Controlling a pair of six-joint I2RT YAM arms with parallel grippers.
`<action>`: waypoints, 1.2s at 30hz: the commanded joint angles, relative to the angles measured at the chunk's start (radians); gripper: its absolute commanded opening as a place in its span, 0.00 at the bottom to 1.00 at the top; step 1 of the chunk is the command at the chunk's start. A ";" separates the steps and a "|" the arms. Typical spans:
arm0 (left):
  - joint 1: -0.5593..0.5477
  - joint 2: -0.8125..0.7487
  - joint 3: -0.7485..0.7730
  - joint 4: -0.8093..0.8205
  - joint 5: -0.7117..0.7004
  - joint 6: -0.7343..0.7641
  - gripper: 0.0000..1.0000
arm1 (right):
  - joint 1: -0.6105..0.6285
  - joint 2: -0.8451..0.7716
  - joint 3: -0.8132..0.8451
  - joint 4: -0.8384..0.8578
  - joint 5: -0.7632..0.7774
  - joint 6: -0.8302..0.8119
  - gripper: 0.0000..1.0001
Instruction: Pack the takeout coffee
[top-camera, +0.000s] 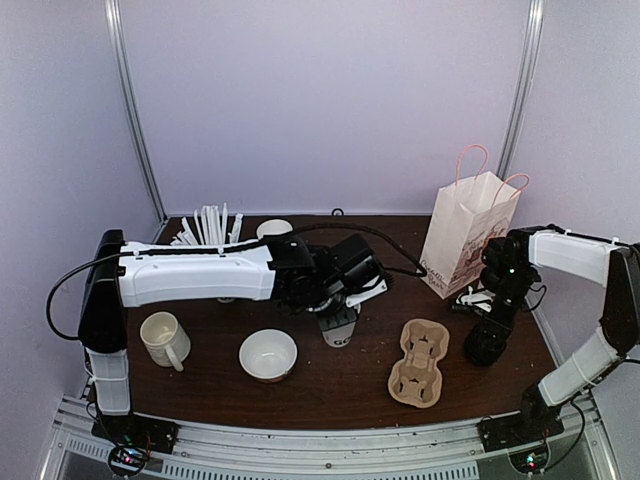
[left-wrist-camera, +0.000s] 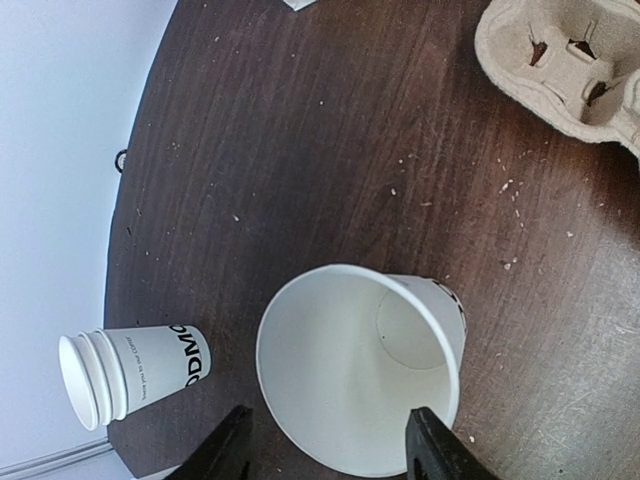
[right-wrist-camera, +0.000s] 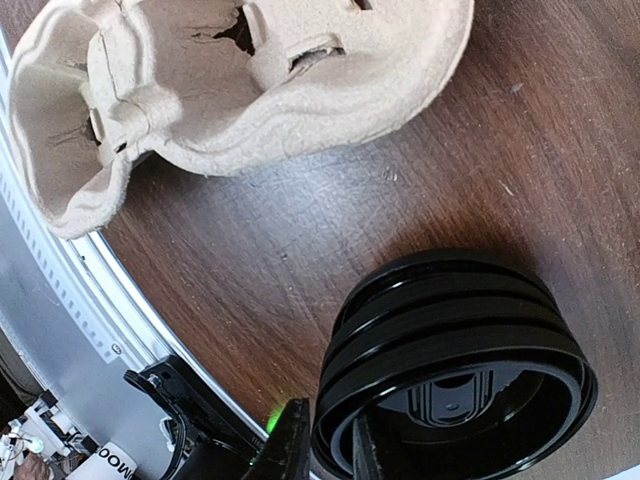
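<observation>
No lidded coffee cup is in view. A lidless white paper cup (left-wrist-camera: 360, 370) with black lettering near its base stands on the table, also in the top view (top-camera: 338, 328). My left gripper (left-wrist-camera: 325, 425) is open, with one finger on each side of the cup's rim and not touching it; it shows in the top view (top-camera: 342, 300). My right gripper (right-wrist-camera: 330, 432) is closing on the rim of the top lid of a stack of black lids (right-wrist-camera: 460, 350), one finger outside and one inside. In the top view it (top-camera: 487, 340) is at the right.
A pulp cup carrier (top-camera: 420, 362) lies front right, also in the wrist views (left-wrist-camera: 570, 60) (right-wrist-camera: 230, 80). A white paper bag (top-camera: 465, 235) stands back right. A stack of lidless cups (left-wrist-camera: 130, 375), a handled mug (top-camera: 163, 340), a white bowl (top-camera: 268, 355) and straws (top-camera: 205, 228) are on the left.
</observation>
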 joint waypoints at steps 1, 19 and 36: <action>-0.002 -0.004 -0.011 0.007 -0.016 -0.003 0.52 | 0.002 0.010 0.021 -0.010 -0.010 0.007 0.17; -0.003 -0.007 -0.007 0.005 -0.018 0.004 0.52 | -0.001 -0.027 0.077 -0.088 -0.015 0.021 0.03; -0.002 0.000 0.000 0.008 -0.020 0.012 0.52 | -0.098 -0.045 0.153 -0.250 -0.088 -0.122 0.01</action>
